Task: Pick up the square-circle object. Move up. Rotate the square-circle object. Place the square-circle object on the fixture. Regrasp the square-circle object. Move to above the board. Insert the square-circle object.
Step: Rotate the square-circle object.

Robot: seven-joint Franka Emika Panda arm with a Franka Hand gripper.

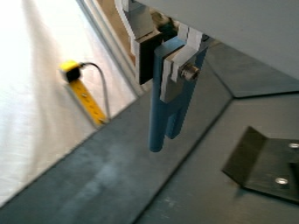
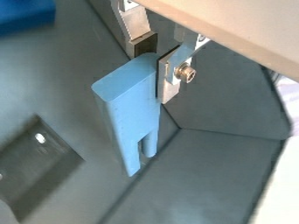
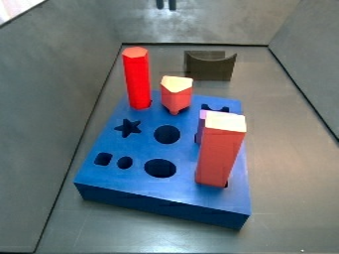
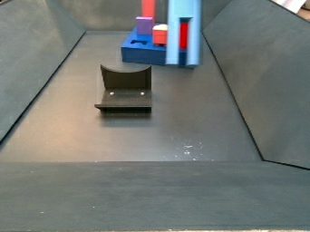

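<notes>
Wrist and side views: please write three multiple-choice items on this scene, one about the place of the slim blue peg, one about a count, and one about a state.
1. Where is the slim grey-blue peg?
A) lying flat on the floor
B) standing in a star-shaped hole
C) in the air, between the fingers of the gripper

2. How many red pieces stand on the thick blue board?
A) one
B) three
C) five

3. The notch of the small dark fixture is:
A) empty
B) holding the peg
C) holding a red piece

Key: C, both wrist views show the fingers clamping it. B, a side view shows three. A, both side views show nothing in it.
</notes>
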